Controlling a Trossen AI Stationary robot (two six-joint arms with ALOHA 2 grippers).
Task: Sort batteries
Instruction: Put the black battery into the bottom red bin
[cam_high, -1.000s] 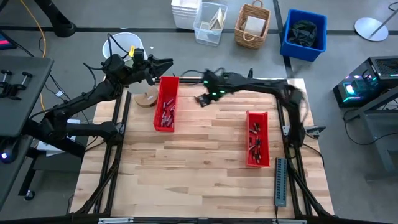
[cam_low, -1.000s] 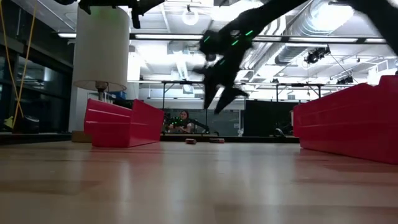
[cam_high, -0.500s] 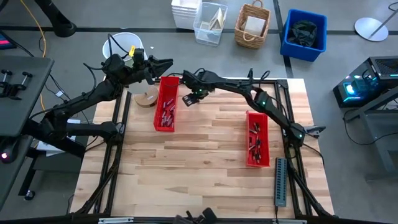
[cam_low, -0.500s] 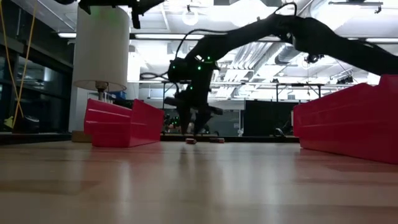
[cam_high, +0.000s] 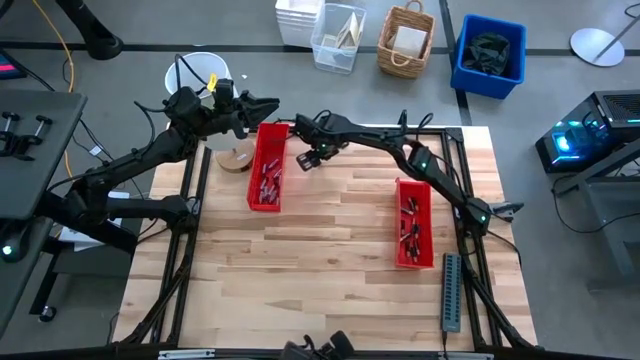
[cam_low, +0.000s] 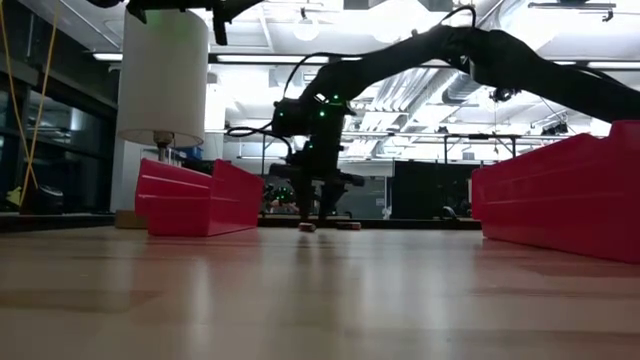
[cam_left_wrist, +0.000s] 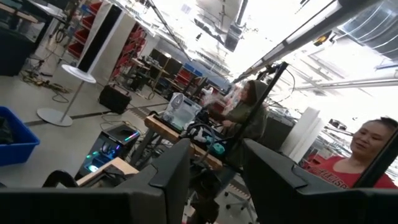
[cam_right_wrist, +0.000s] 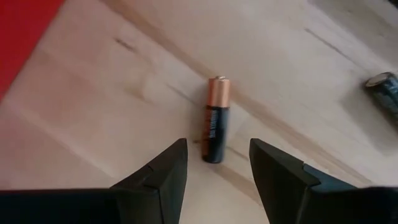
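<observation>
Copper-and-black battery (cam_right_wrist: 213, 119) lying flat on the wooden surface (cam_high: 330, 250), directly ahead of the right end effector (cam_right_wrist: 214, 163), in line with the gap between its spread, empty fingers (cam_right_wrist: 163, 168). A second battery (cam_right_wrist: 387, 87) off to one side on the same boards, darker and only partly in view. In the high view, right end effector (cam_high: 307, 157) at the far part of the surface, just beside the left red tray (cam_high: 267, 166) (a shade closer to the boards than half a second ago, and slightly left of its blurred spot over the middle a full second ago). In the low view, right end effector (cam_low: 317, 205) with fingertips down just above two small batteries (cam_low: 327, 226) on the surface, lower than half a second ago. More batteries lying loose in the left tray and in the right red tray (cam_high: 413, 222); neither tray shifted. Left end effector (cam_high: 266, 104) raised over the far left corner beside the left tray's far end, unmoved from both earlier frames; in its wrist view, left end effector (cam_left_wrist: 214, 180) with fingers (cam_left_wrist: 172, 174) parted and nothing between them, aimed at the room, with a person (cam_left_wrist: 367, 152) at the edge. Grey ridged strip (cam_high: 451, 291) unchanged at the near right.
</observation>
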